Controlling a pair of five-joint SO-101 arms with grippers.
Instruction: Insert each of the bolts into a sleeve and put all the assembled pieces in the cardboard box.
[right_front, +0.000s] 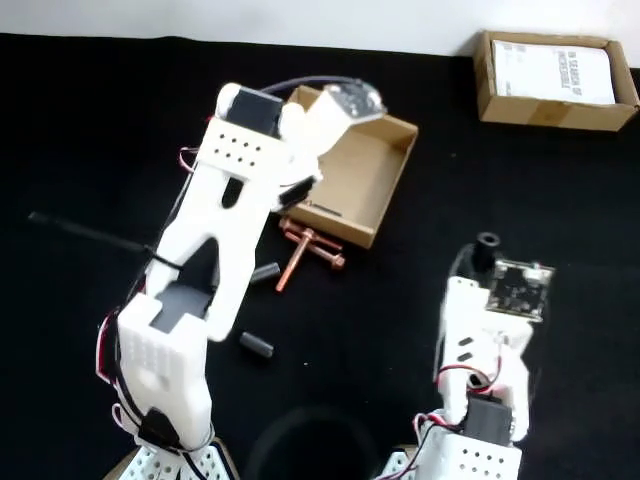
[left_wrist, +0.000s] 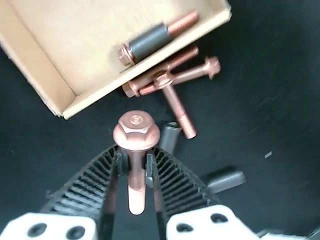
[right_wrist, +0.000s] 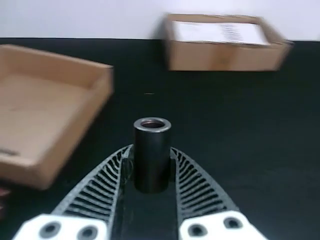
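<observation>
Bolt (left_wrist: 135, 131) is clamped by its shank in the left gripper (left_wrist: 134, 161), with the head left proud of the fingertips. It is held just outside the cardboard box (left_wrist: 60, 65), off one corner. One assembled piece (left_wrist: 150, 41), a bolt inside a dark sleeve, is seen lying inside the cardboard box against its wall. Three loose bolts (left_wrist: 172, 82) are heaped crosswise on the table (right_front: 80, 130), touching the outer face of that same wall. Two loose sleeves are noted a little farther from the box, one (left_wrist: 170, 136) near the heap, the other (left_wrist: 226, 179) beyond it.

A further sleeve (right_wrist: 151, 140) is gripped upright, open end up, in the right gripper (right_wrist: 151, 159), well apart from the cardboard box. A second box (right_front: 553, 110) with a printed sheet inside is set far beyond the cardboard box, at the table's back edge.
</observation>
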